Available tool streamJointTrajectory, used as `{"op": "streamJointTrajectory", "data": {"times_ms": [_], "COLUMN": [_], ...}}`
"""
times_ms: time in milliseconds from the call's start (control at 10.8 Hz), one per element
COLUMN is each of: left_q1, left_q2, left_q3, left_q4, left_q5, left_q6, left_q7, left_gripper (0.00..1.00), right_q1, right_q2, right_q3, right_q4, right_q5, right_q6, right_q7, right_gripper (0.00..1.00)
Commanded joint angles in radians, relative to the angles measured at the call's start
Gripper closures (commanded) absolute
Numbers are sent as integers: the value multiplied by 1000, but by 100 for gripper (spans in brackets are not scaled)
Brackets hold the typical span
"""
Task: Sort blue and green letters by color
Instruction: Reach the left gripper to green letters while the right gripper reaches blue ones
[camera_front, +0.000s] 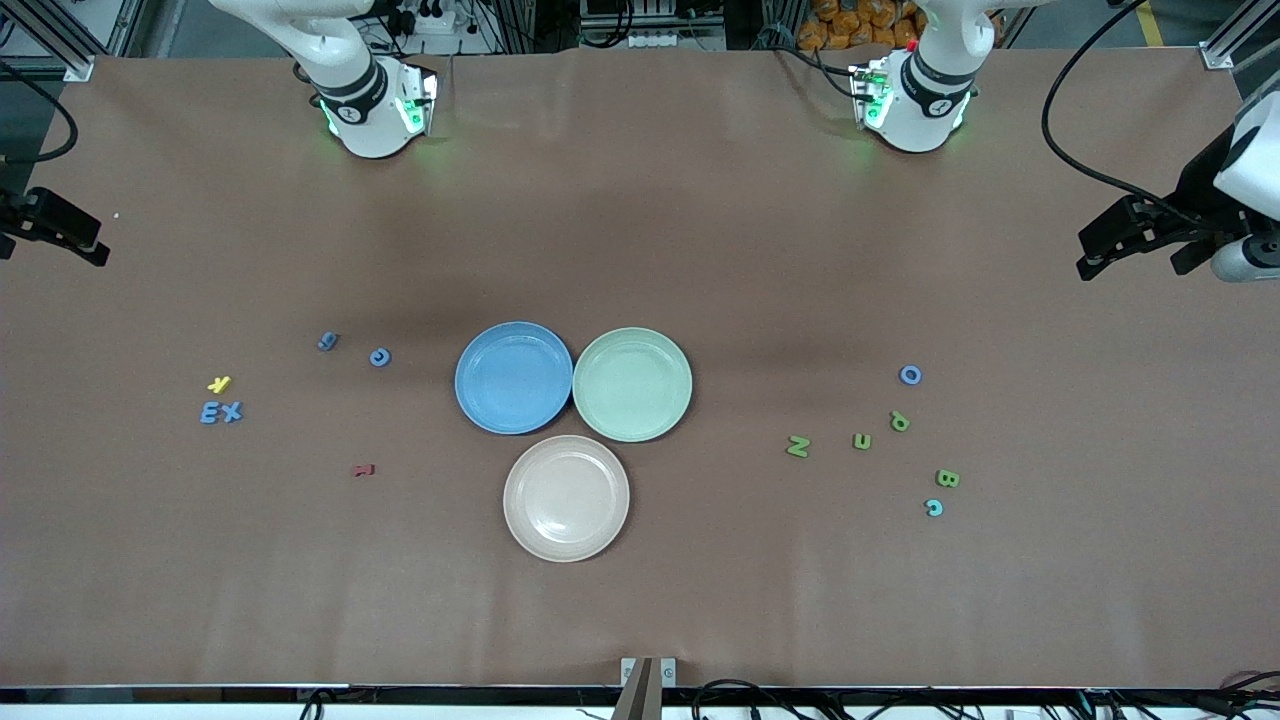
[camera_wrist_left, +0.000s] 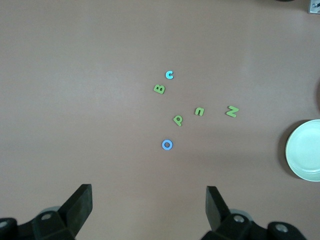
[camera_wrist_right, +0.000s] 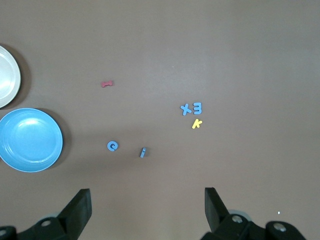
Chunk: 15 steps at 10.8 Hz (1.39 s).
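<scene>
Blue letters E (camera_front: 210, 412), X (camera_front: 232, 411), a g (camera_front: 327, 341) and a C (camera_front: 379, 357) lie toward the right arm's end. Toward the left arm's end lie green letters N (camera_front: 797, 446), U (camera_front: 862, 441), P (camera_front: 899, 421) and B (camera_front: 947, 478), plus a blue O (camera_front: 910, 375) and a light blue C (camera_front: 933, 507). My left gripper (camera_front: 1135, 258) (camera_wrist_left: 149, 200) hangs open and empty high over the table at its end. The right gripper (camera_front: 50, 245) (camera_wrist_right: 147, 200) hangs likewise at the other end, open and empty.
Three plates touch at the table's middle: a blue plate (camera_front: 480, 400), a green plate (camera_front: 660, 405), and a beige plate (camera_front: 540, 530) nearer the front camera. A yellow K (camera_front: 219, 384) and a dark red letter (camera_front: 363, 470) lie among the blue letters.
</scene>
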<state>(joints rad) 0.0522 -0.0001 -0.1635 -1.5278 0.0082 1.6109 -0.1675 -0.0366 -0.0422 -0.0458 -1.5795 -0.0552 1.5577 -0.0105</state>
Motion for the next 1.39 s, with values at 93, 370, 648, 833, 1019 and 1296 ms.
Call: {"op": "streamJointTrajectory", "data": {"times_ms": [93, 370, 648, 833, 1019, 1296], "left_q1": [3, 4, 1, 8, 11, 6], "left_q2": [-6, 21, 66, 69, 125, 271], "left_q3": [1, -1, -1, -1, -1, -4], "left_q4": [9, -5, -86, -239, -337, -338], "left_q5": [-2, -2, -2, -2, -1, 27], "left_q6": [-17, -17, 55, 218, 377, 486], "left_q7": [-14, -3, -4, -21, -9, -6], "left_gripper": [0, 0, 0, 0, 0, 0], "right_q1": [-12, -12, -11, -6, -2, 3], "right_q2": [2, 2, 7, 12, 10, 9], "right_q3": [10, 9, 10, 12, 12, 12], "right_q4": [6, 6, -22, -86, -204, -396], "right_q5": [-8, -8, -5, 5, 5, 23], "right_q6": [-8, -8, 4, 47, 137, 290], "right_q7": [4, 4, 3, 3, 3, 6], "right_gripper": [0, 0, 0, 0, 0, 0]}}
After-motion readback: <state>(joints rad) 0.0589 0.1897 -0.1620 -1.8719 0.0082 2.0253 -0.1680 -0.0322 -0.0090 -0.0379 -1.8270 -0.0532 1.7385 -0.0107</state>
